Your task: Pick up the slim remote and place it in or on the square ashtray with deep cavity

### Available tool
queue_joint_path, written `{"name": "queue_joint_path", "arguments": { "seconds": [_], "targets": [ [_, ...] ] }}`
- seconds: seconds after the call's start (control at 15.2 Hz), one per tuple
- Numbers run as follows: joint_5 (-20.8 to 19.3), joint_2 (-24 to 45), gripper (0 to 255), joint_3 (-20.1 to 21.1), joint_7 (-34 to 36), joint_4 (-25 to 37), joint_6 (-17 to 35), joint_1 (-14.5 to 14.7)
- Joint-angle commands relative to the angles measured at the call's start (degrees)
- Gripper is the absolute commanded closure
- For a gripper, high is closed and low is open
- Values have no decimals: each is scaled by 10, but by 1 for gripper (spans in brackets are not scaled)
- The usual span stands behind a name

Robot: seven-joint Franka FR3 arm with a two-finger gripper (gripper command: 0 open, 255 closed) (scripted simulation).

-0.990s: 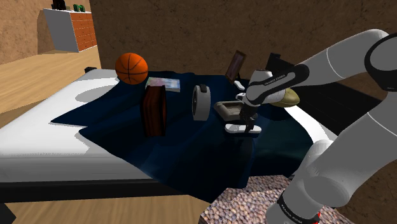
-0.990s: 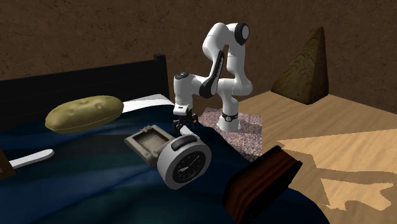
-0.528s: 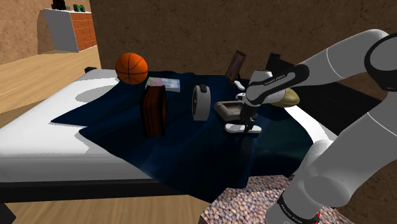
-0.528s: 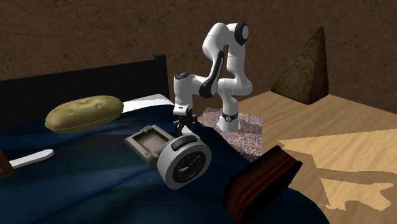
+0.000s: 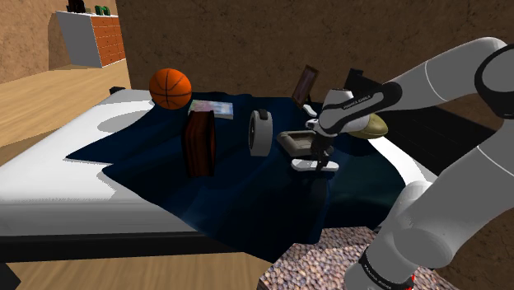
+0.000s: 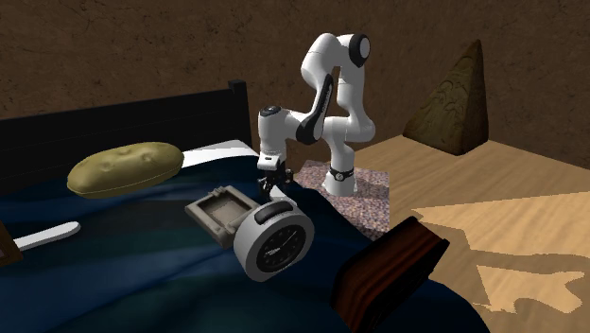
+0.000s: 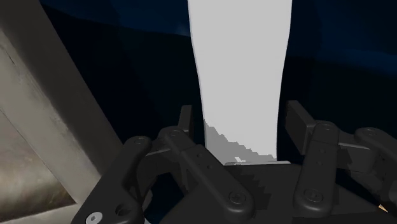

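Observation:
The slim white remote (image 5: 320, 166) lies level on the dark blue blanket (image 5: 247, 189), beside the square grey ashtray (image 5: 294, 140). My black gripper (image 5: 317, 159) comes down on it from above and is open around it. In the wrist view the remote (image 7: 242, 70) runs away between the two fingers, which stand clear of its sides at my gripper (image 7: 240, 122), and the ashtray's grey wall (image 7: 38, 127) stands close alongside. In the second exterior view the gripper (image 6: 271, 189) hangs just behind the round clock, next to the ashtray (image 6: 219, 213) with its deep cavity.
A round white clock (image 5: 260, 132) stands on edge beside the ashtray. A brown box (image 5: 199, 142), a basketball (image 5: 170, 87), a flat book (image 5: 212, 107) and a picture frame (image 5: 305, 84) lie on the bed. An olive pillow (image 6: 125, 167) lies near the headboard.
The fingers stood apart a second ago and are still open on either side of the remote. The remote has not risen off the blanket.

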Motion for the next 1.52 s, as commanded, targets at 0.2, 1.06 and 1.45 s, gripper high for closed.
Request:
{"name": "queue_joint_path", "arguments": {
  "seconds": [0.2, 1.06, 1.45],
  "targets": [
    [-11, -32, 255, 12, 10, 17, -46, -7],
    [-19, -90, 255, 41, 24, 76, -162, -14],
    [-1, -53, 255, 27, 1, 140, -188, -3]
  ]
}}
